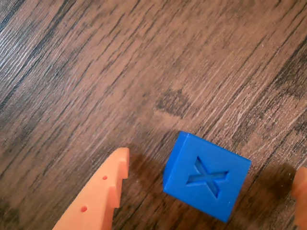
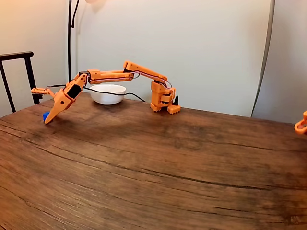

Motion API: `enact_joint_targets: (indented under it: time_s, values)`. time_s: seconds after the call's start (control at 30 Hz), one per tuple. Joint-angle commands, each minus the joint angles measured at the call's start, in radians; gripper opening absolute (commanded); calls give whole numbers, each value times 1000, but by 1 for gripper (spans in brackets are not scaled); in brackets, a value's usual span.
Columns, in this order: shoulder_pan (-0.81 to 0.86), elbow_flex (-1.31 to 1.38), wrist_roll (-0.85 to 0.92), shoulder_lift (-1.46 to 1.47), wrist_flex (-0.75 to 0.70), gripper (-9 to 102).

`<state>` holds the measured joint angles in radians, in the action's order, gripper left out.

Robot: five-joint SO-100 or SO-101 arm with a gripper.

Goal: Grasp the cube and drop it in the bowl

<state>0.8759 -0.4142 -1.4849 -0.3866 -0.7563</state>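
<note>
The small bright blue cube lies on the wooden table and has an X sunk into its upper face. My orange gripper is open around it, one finger to its left and the other finger at the right edge, neither touching it. In the fixed view the cube sits at the far left of the table, with the gripper lowered over it and its jaws spread wide. The white bowl stands behind, to the right of the cube.
The arm's base stands at the table's back edge beside the bowl. A black chair and a lamp pole are at the left. Another orange part shows at the right edge. A broad stretch of table lies in front.
</note>
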Motion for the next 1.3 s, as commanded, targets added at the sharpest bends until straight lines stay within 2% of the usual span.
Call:
enact_joint_targets:
  time_s: [0.0,0.13,0.37,1.1,1.27]
  values:
    - [5,49,8,-12,-18,46]
    - [5,49,8,-9,-18,45]
    - [9,48,9,-8,-8,32]
    - [14,29,49,9,-18,31]
    - [11,49,54,55,-8,20]
